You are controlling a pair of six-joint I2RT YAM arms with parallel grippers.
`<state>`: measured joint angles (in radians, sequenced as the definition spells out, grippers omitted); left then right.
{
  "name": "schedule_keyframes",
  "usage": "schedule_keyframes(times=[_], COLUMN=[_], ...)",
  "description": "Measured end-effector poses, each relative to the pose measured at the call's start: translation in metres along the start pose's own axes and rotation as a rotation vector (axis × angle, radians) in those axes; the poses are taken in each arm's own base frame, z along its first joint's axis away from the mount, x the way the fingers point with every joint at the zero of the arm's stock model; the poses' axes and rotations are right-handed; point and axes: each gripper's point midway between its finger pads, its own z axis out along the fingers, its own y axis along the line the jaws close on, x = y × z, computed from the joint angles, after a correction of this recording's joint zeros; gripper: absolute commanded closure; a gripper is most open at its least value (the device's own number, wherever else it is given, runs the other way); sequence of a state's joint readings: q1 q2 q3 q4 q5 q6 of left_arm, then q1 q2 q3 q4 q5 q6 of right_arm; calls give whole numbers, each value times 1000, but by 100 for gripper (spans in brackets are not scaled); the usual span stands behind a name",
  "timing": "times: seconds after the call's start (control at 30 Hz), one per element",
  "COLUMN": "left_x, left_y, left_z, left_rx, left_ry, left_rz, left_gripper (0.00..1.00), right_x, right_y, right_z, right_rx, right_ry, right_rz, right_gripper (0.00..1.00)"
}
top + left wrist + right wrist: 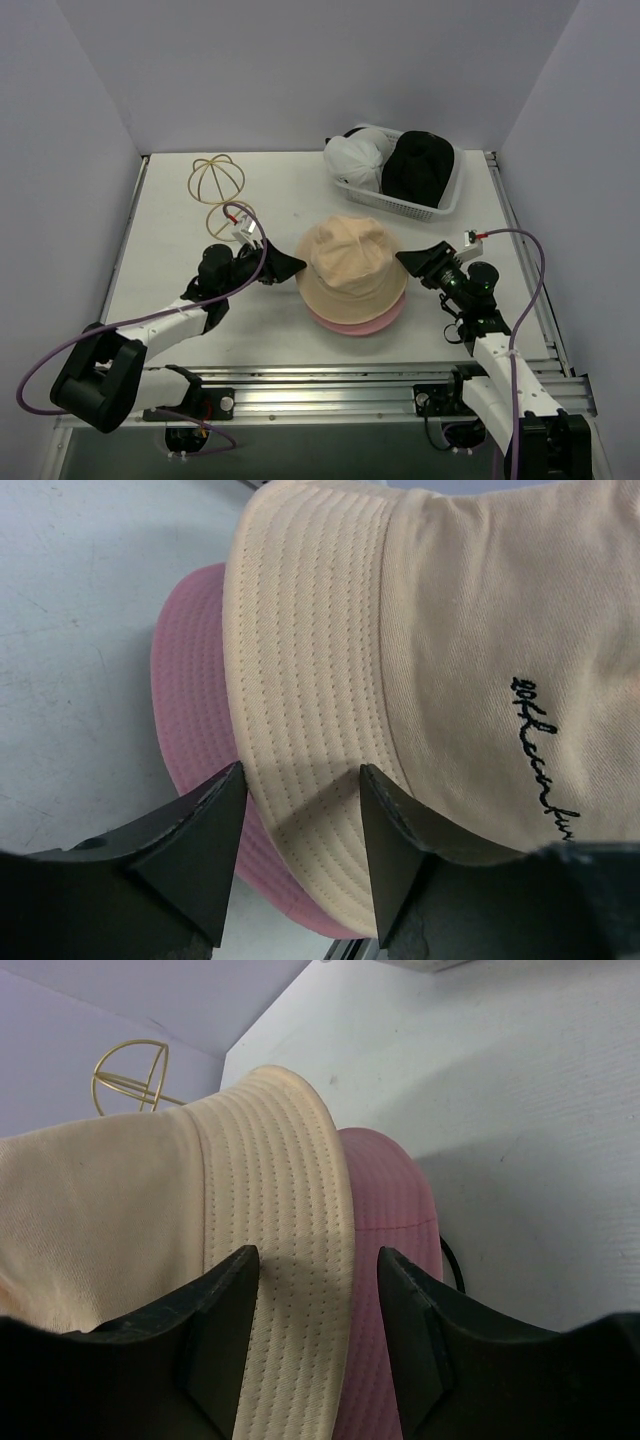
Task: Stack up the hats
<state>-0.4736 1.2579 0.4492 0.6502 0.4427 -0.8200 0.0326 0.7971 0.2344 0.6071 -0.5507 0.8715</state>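
Near the middle of the table (290,200), the tan hat (350,260) sits on the pink hat (360,322), whose brim peeks out from 4 to 8 o'clock. The left gripper (292,266) meets the tan brim at 9 o'clock and the right gripper (408,260) at 3 o'clock, each with its jaws apart astride the brim edge, not clamped. Bare table lies at 12 o'clock; the basket (447,205) with the white cap (358,158) and black cap (418,168) stands at 1 o'clock and the wire frames (217,178) at 10 o'clock.
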Motion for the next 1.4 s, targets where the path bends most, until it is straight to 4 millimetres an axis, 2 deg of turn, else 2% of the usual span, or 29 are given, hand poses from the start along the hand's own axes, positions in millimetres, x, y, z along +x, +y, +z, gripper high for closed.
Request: schedule_keyframes(times=[0.1,0.13,0.17,0.2,0.27,0.37,0.4,0.6,0.97,1.2,1.4], left_x=[1,2,3,3,3,4,4,10,37,37,37], left_y=[3,4,5,5,7,9,9,15,48,49,49], left_z=[2,2,2,3,3,3,3,5,12,13,13], left_rx=[-5,-7,-9,-11,-15,-19,-19,-28,-105,-107,-106], left_ry=[4,5,7,7,9,11,13,32,114,117,116], left_rz=[-6,-8,-12,-15,-15,-17,-17,-15,-61,-58,-53], left_gripper=[51,55,62,65,77,88,97,98,98,98,98], right_x=[1,2,2,3,3,3,3,6,11,19,24], right_y=[-1,-1,-2,-2,-2,-3,-3,-10,-37,-56,-61], right_z=[0,0,-1,-1,-1,-1,-1,-1,0,2,2], right_rx=[-8,-11,-13,-13,-12,-10,-10,15,122,193,208], right_ry=[-7,-9,-9,-9,-9,-13,-12,-6,2,14,13], right_rz=[4,5,7,9,10,11,10,-3,-23,-23,-24], right_gripper=[59,69,74,89,100,100,100,100,100,100,100])
